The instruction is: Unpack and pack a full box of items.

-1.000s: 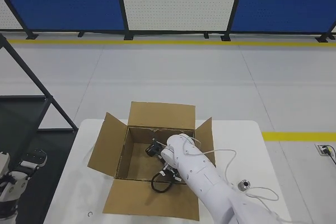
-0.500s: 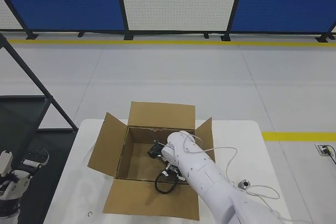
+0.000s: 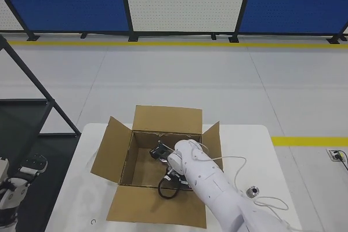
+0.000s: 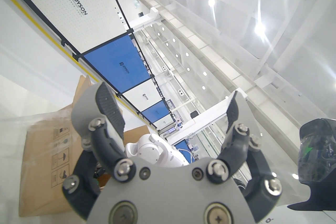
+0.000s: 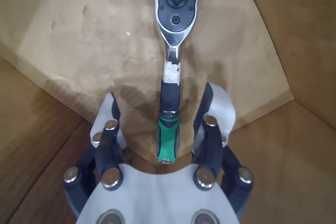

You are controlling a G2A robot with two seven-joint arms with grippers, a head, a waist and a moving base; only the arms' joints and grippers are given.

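An open cardboard box (image 3: 165, 119) stands on the white table (image 3: 255, 145). My right arm (image 3: 191, 165) reaches down into it. On the box floor (image 5: 92, 25) lies a ratchet wrench (image 5: 176, 9) with a chrome head and a green and black handle (image 5: 168, 135). My right gripper (image 5: 160, 95) is open, one finger on each side of the handle and not touching it. My left gripper (image 4: 170, 93) is open and holds nothing. It points upward off the table's left side (image 3: 17, 169), with the box (image 4: 44, 146) beside it.
A small round metal part (image 3: 253, 191) sits on the table right of the box. A black cable loop (image 3: 168, 190) hangs from the right arm over the box's front flap. A black frame (image 3: 29, 75) stands at the left.
The right arm's wrist has shifted slightly inside the box, ending a little farther toward the back. The left gripper has wobbled slightly in place.
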